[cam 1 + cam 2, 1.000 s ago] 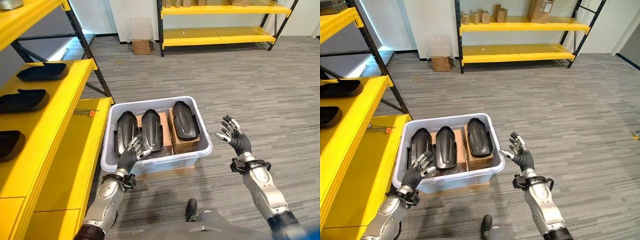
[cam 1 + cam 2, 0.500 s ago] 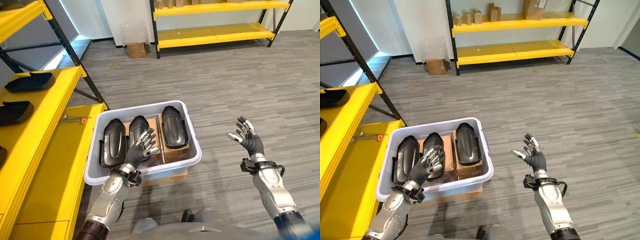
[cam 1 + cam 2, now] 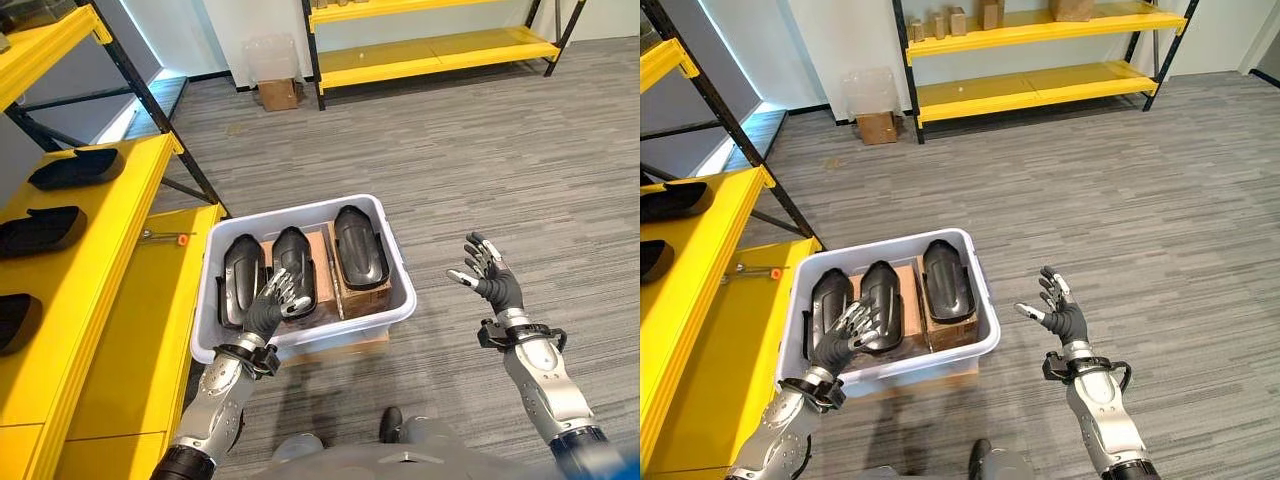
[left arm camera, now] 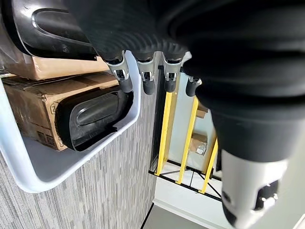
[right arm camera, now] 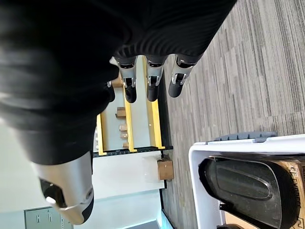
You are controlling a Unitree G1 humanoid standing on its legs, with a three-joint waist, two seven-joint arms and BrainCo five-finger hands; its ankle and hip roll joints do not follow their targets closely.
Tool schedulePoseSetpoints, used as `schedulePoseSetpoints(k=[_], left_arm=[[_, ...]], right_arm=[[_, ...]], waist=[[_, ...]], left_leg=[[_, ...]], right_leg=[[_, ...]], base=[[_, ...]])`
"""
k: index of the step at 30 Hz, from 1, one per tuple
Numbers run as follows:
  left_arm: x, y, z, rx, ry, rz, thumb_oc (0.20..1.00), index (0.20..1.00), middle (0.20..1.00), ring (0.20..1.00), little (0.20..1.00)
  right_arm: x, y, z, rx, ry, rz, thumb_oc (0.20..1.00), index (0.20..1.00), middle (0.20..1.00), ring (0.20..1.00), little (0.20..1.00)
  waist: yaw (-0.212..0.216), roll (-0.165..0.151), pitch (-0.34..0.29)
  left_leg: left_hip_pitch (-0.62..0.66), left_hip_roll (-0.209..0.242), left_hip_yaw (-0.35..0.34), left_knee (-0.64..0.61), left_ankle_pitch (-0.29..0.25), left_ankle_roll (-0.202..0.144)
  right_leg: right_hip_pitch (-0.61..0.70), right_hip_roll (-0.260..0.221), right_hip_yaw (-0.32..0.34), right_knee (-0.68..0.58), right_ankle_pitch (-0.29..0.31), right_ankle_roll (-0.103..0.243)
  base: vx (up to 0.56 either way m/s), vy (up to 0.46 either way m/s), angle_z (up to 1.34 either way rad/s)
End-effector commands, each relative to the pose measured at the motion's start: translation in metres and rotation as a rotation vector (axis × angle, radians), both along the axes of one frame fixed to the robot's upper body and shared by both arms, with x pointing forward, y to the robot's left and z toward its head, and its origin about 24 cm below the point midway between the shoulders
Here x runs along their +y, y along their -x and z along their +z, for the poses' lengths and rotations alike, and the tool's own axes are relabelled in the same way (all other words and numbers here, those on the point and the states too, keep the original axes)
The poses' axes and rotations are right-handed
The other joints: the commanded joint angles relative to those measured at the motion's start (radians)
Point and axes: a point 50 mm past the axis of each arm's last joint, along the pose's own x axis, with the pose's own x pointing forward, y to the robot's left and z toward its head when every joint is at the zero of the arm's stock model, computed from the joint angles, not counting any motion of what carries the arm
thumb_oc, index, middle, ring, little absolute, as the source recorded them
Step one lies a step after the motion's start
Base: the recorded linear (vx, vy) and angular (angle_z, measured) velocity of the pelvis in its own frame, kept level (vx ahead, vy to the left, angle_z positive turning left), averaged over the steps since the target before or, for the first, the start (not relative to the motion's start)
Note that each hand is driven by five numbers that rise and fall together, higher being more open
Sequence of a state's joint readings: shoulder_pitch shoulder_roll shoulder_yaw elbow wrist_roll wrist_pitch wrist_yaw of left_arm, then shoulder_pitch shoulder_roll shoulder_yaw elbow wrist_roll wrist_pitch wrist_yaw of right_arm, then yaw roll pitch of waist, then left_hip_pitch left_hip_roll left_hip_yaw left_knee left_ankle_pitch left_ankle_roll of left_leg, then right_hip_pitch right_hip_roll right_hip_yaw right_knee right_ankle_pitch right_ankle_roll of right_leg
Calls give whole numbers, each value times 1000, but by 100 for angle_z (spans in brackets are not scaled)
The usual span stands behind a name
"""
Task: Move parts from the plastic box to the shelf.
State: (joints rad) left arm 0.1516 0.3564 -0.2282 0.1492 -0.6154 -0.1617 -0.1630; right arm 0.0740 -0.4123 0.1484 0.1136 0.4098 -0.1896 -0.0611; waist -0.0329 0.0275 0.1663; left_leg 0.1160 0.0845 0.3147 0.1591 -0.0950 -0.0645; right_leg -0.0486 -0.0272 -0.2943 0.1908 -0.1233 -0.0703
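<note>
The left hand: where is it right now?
In the left eye view, the left hand hangs open over the near edge of the plastic box, just above the middle black part.

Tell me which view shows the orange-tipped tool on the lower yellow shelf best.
The left eye view: the tool lies in plain sight on the lower shelf, beside the plastic box. The right eye view shows it smaller, near the edge.

Legible text: none. Faint print on cardboard box (image 4: 33,119) side in plastic box (image 4: 71,167); unreadable.
</note>
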Motion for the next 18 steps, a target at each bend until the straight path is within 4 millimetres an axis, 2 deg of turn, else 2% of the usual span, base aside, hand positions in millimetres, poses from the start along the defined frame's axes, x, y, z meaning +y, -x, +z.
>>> schedulePoseSetpoints(k=[1, 5, 9, 10, 12, 14, 15, 16, 18], left_arm=[[12, -5, 17, -105, -10, 69, 1000, 1000, 1000, 1000, 1000], [17, -3, 19, -126, -26, 110, 1000, 1000, 1000, 1000, 1000], [20, -4, 21, -131, -32, 117, 1000, 1000, 1000, 1000, 1000], [20, -7, 22, -136, -32, 106, 1000, 1000, 1000, 1000, 1000], [17, -12, 24, -148, -35, 87, 1000, 1000, 1000, 1000, 1000], [15, -14, 24, -152, -30, 84, 1000, 1000, 1000, 1000, 1000], [15, -13, 23, -145, -29, 92, 1000, 1000, 1000, 1000, 1000], [15, -13, 23, -140, -27, 97, 1000, 1000, 1000, 1000, 1000], [15, -11, 22, -134, -15, 101, 1000, 1000, 1000, 1000, 1000]], right_arm=[[6, -10, 24, -139, -12, 19, 1000, 1000, 1000, 1000, 1000], [6, -8, 25, -143, -8, 25, 1000, 1000, 1000, 1000, 1000], [4, -7, 24, -137, -16, 24, 1000, 1000, 1000, 1000, 1000], [4, -7, 23, -122, -10, 24, 1000, 1000, 1000, 1000, 1000], [4, -7, 19, -117, 5, 20, 1000, 1000, 1000, 1000, 1000], [4, -8, 17, -114, 4, 12, 1000, 1000, 1000, 1000, 1000], [4, -7, 16, -109, 4, 8, 1000, 1000, 1000, 1000, 1000], [4, -7, 15, -106, 5, 7, 1000, 1000, 1000, 1000, 1000], [2, -5, 15, -95, 14, 5, 1000, 1000, 1000, 1000, 1000]], waist=[[11, -55, -3], [13, -58, 2], [13, -56, 8], [8, -52, 9], [-5, -49, 16], [-13, -47, 19], [-15, -40, 17], [-17, -35, 14], [-18, -20, 7]], left_leg=[[-30, 12, -5, 74, 57, 4], [-36, 16, -4, 90, 56, 3], [-61, 27, 17, 188, 60, -3], [-80, 54, 28, 243, 73, -23], [-93, 105, 63, 260, 95, -37], [-82, 124, 89, 197, 119, -24], [-64, 131, 74, 110, 134, -28], [-51, 142, 58, 49, 153, -36], [-46, 195, 16, -70, 238, -70]], right_leg=[[147, -58, 23, -209, 134, 112], [150, -58, 25, -208, 133, 111], [146, -59, 2, -189, 115, 96], [149, -59, -7, -179, 95, 95], [149, -60, -20, -170, 86, 89], [139, -69, -26, -163, 98, 87], [140, -73, -14, -162, 101, 97], [141, -76, -4, -163, 103, 104], [144, -82, 26, -176, 106, 116]], base=[[10, -47, -1], [28, -98, -2], [2, -110, 0], [-11, -65, 4], [-44, -4, 21], [-52, 129, 27], [35, 247, 15], [65, 358, 10], [56, 358, -8]])
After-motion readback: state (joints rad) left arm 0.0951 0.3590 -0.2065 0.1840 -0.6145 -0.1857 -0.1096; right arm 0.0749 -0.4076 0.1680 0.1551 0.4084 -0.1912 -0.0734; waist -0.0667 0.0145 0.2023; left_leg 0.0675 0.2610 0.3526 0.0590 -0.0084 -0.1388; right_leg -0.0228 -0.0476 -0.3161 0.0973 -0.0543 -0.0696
